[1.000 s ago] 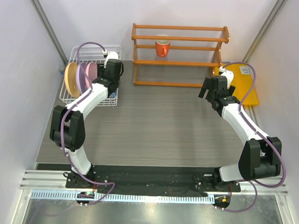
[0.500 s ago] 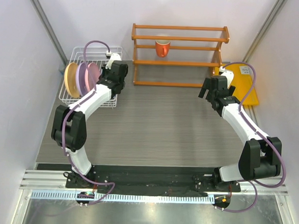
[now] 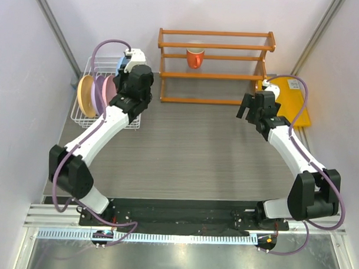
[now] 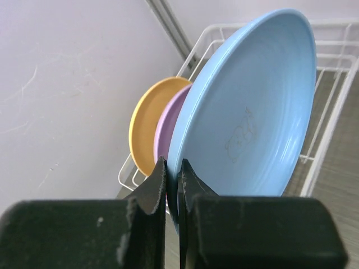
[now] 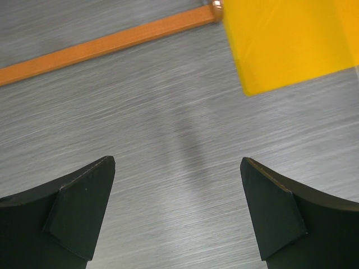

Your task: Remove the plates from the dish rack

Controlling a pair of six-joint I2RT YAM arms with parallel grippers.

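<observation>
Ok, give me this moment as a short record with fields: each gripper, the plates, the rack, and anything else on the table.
left gripper: shut on the rim of the light blue plate
right gripper: open, empty, above the table beside the yellow board
upright in the dish rack: orange-yellow plate, lilac plate, pink plate
light blue plate: upright, at the row's end; whether it is clear of the rack cannot be told
other: orange mug on the wooden shelf

lilac plate (image 4: 167, 128) — mostly behind blue plate (image 4: 247, 117), rack (image 4: 329, 140) cropped
</observation>
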